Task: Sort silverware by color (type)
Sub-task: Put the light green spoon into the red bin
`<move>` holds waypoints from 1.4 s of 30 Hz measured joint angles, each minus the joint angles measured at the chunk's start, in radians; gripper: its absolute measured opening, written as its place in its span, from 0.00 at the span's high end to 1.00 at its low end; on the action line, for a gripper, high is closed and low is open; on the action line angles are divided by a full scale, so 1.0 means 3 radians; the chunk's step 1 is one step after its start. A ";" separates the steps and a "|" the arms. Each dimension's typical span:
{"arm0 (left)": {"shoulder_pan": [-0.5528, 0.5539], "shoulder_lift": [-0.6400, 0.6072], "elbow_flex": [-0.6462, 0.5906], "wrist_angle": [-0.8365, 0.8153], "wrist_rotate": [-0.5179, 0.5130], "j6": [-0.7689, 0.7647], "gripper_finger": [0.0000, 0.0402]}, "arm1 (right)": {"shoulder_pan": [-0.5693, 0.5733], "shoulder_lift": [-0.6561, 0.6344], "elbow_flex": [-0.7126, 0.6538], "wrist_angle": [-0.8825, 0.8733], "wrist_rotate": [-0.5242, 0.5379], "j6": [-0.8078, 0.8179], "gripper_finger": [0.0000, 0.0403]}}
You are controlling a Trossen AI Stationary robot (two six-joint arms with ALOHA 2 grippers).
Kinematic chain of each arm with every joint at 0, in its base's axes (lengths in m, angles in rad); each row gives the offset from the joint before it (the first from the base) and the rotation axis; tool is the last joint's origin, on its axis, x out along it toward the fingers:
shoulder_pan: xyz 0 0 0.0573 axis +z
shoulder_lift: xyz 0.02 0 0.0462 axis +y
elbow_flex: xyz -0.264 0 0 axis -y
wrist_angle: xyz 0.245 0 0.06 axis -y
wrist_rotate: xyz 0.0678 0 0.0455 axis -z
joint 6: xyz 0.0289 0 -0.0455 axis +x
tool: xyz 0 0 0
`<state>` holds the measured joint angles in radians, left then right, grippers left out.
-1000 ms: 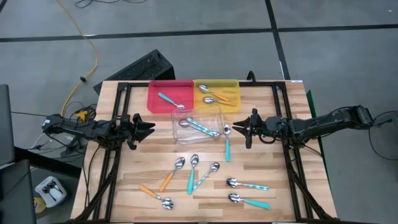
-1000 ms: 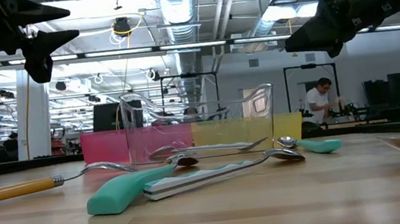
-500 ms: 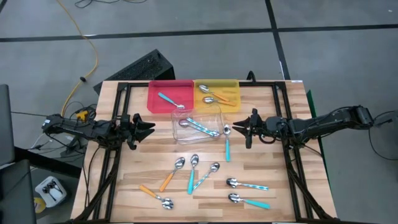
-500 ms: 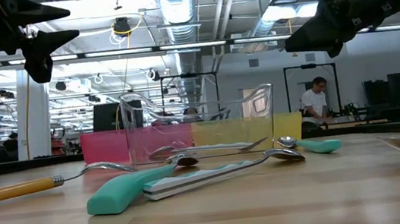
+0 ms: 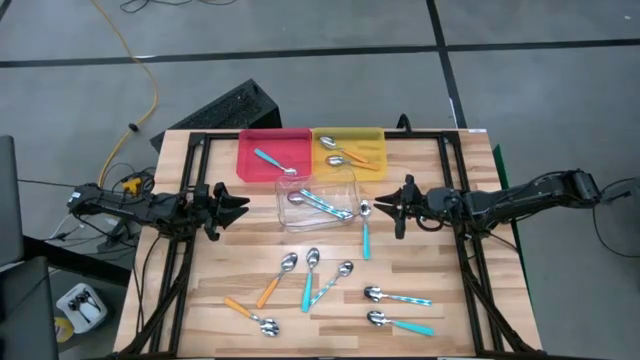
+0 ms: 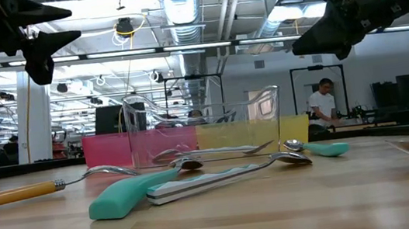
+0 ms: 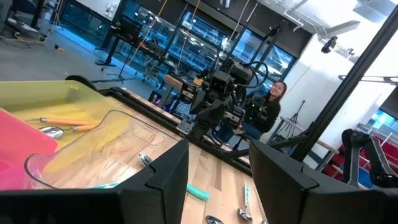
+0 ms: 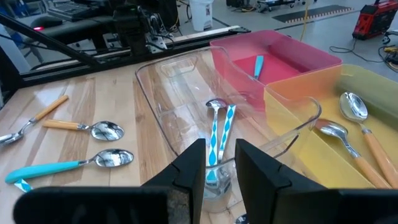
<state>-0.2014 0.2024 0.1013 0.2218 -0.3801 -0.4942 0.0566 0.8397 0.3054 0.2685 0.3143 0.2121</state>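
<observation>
The silverware is small spoons with metal bowls. A teal one (image 5: 270,160) lies in the red tray (image 5: 252,165). Two orange ones (image 5: 345,155) lie in the yellow tray (image 5: 372,137), and two pale blue striped ones lie in the clear tray (image 5: 300,217). Another teal spoon (image 5: 365,230) lies flat beside the clear tray, and several more (image 5: 308,280) lie nearer the front. My left gripper (image 5: 240,203) hovers open at the table's left. My right gripper (image 5: 385,205) hovers open, just right of the clear tray, with a narrower gap (image 8: 221,168). Neither holds anything.
Loose spoons lie across the near half: orange (image 5: 250,315), orange (image 5: 275,280), teal, pale blue (image 5: 335,283), pale blue (image 5: 397,296), teal (image 5: 400,323). Black frame rails (image 5: 190,250) run along both table sides. A person (image 6: 320,104) stands in the room beyond the table.
</observation>
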 joint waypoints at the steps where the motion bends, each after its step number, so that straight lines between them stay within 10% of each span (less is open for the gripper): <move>1: 0.0001 0.0000 0.0000 0.0000 -0.0001 0.0000 0.62 | 0.0000 0.0000 0.0000 0.0003 -0.0001 -0.0001 0.72; 13: -0.0001 0.0000 0.0000 0.0004 -0.0002 -0.0077 0.62 | 0.0224 0.0000 0.0364 0.0558 -0.0001 -0.0269 0.72; 23: -0.0001 0.0001 0.0000 -0.0012 0.0031 -0.0086 0.62 | 0.0827 0.0192 0.1137 -0.0863 0.0274 0.0095 0.72; 30: -0.0001 0.0001 0.0000 -0.0047 0.0030 -0.0086 0.62 | 0.1072 0.0537 0.1545 -0.2353 0.0175 0.1649 0.72; 42: -0.0001 0.0001 0.0000 -0.0107 0.0015 -0.0086 0.62 | 0.1461 0.1310 0.1559 -0.2408 -0.0359 0.2071 0.72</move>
<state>-0.2016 0.2028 0.1013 0.1897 -0.3756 -0.5201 0.4949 1.2328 0.7731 -0.4540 0.2066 0.8335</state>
